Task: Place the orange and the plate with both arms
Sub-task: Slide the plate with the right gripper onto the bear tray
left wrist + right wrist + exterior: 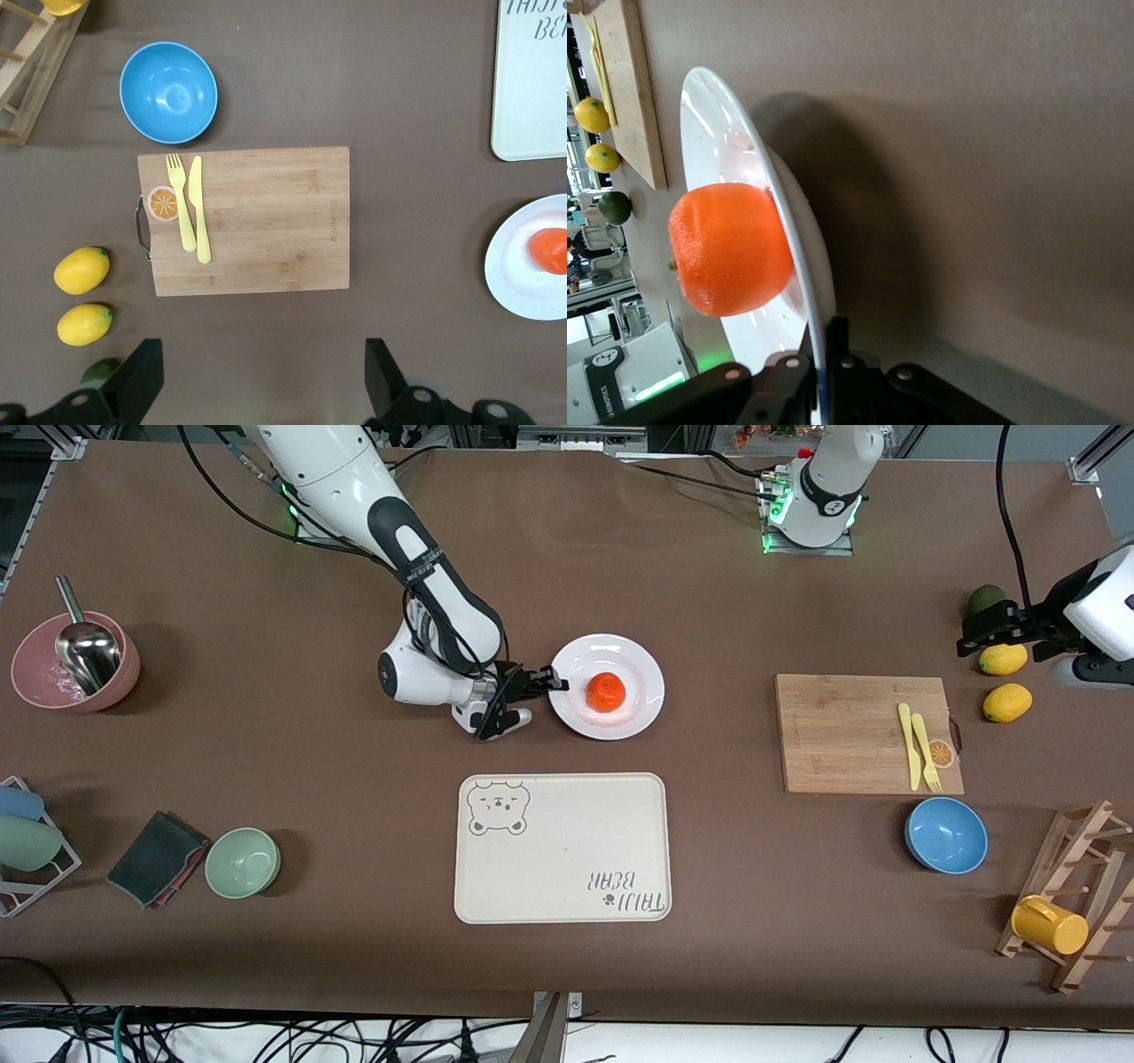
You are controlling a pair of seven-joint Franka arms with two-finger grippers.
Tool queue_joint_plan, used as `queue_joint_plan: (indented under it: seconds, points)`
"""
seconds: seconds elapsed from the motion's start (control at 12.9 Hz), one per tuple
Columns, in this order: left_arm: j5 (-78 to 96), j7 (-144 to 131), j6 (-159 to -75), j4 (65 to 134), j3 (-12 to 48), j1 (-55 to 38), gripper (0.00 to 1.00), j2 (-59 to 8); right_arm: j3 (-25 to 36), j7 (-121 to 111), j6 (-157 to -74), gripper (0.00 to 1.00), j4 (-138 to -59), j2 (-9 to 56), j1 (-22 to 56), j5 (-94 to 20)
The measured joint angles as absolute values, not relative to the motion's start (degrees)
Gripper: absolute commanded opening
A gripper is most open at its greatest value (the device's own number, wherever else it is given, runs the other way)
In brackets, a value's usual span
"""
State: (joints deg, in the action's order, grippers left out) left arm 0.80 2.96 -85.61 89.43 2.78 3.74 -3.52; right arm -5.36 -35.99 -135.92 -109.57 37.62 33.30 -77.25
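The plate (607, 686) lies just farther from the front camera than the cream tray (563, 849), with the orange (607, 692) resting in its well. The right gripper (551, 685) has its fingers pinched closed over the plate's rim at the edge toward the right arm's end of the table. The plate looks stiff, thin and glossy, so an edge pinch may slip or tilt; the round orange would likely roll. The left gripper (257, 376) waits spread wide, empty, above the lemons (1005, 680).
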Motion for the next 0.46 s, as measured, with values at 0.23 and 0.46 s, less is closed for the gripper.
queue_joint_plan:
  seconds: [0.23, 0.46]
  points:
    - [0.8, 3.0, -85.6, 89.2, 2.9, 3.7, 1.00, -3.5, -3.7, -35.0, -135.3, 0.00, -108.2, 36.4, 32.9, -77.3]
    - [0.8, 3.0, -85.6, 89.2, 3.0, 3.7, 1.00, -3.5, -2.7, -29.9, -133.6, 0.00, -102.2, 36.1, 29.3, -77.3]
